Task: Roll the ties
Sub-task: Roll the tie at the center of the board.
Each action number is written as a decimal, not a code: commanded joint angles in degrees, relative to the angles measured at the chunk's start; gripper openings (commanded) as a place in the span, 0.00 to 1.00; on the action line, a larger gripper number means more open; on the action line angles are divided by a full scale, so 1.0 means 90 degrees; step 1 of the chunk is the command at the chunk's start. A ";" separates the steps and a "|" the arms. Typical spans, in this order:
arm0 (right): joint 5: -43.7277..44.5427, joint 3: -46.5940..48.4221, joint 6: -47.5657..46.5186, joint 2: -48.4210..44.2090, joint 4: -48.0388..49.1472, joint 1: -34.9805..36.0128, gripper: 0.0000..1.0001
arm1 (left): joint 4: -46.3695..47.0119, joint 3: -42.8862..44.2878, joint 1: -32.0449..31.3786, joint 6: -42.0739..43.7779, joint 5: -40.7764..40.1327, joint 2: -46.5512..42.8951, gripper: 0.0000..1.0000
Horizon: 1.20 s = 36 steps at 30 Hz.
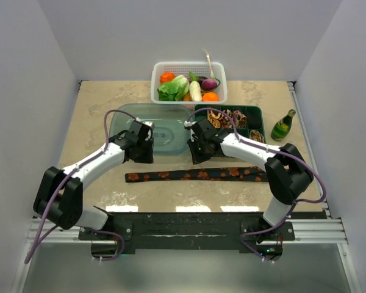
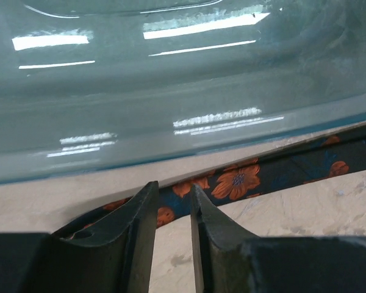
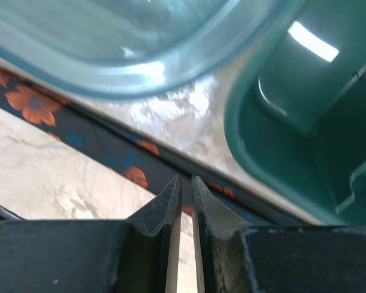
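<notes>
Beige tabletop, flat tie, white walls

We see the tie as soft, matt cloth with a printed flower pattern. It lies on a table that looks like smooth, mottled beige stone with a faint sheen. Just beyond the tie, the teal lid is glossy translucent plastic. Beside it, the green tray is glossy opaque plastic. The left gripper has matt black fingers.
</notes>
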 commanded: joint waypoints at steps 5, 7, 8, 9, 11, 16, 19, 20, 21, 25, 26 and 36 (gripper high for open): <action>-0.0211 0.0665 0.0001 0.0427 0.0397 0.0037 0.15 | 0.1242 0.0302 -0.0029 -0.0135 0.0574 0.0721 0.31; -0.0211 0.0675 0.0011 0.0418 0.0446 0.0047 0.15 | 0.1349 0.0361 -0.0039 -0.0135 0.0584 0.0839 0.31; -0.0221 0.0675 0.0001 0.0418 0.0446 0.0047 0.15 | 0.1418 0.0380 -0.0039 -0.0135 0.0574 0.0878 0.32; -0.0231 0.0656 0.0001 0.0408 0.0465 0.0047 0.15 | 0.1428 0.0400 -0.0039 -0.0145 0.0574 0.0946 0.33; -0.0221 0.0617 -0.0038 0.0398 0.0465 0.0057 0.15 | 0.1399 0.0448 -0.0039 -0.0155 0.0506 0.0985 0.34; -0.0241 0.0519 -0.0096 0.0311 0.0543 0.0135 0.15 | 0.1486 0.0206 -0.0039 -0.0213 0.0584 0.0489 0.36; -0.0144 0.0519 -0.0184 0.0339 0.0592 0.0310 0.15 | 0.1516 -0.0126 -0.0039 -0.0310 0.0613 -0.0058 0.39; 0.0031 0.0548 -0.0204 0.0378 0.0573 0.0349 0.15 | 0.1574 -0.0234 -0.0039 -0.0340 0.0661 -0.0214 0.40; 0.0129 0.0558 -0.0223 0.0417 0.0495 0.0408 0.15 | 0.1623 -0.0467 -0.0039 -0.0379 0.0710 -0.0515 0.41; 0.0627 0.0461 -0.0214 0.0438 0.0280 0.0447 0.14 | 0.1721 -0.0996 -0.0039 -0.0739 0.0895 -0.1211 0.41; 0.0735 0.0296 -0.0175 0.0399 0.0270 0.0447 0.14 | 0.1740 -0.1103 -0.0039 -0.0799 0.0925 -0.1328 0.41; 0.1682 -0.0614 0.0421 -0.0237 0.0173 0.0457 0.12 | 0.2775 -0.2188 -0.0410 -0.1385 0.1023 -0.1438 0.02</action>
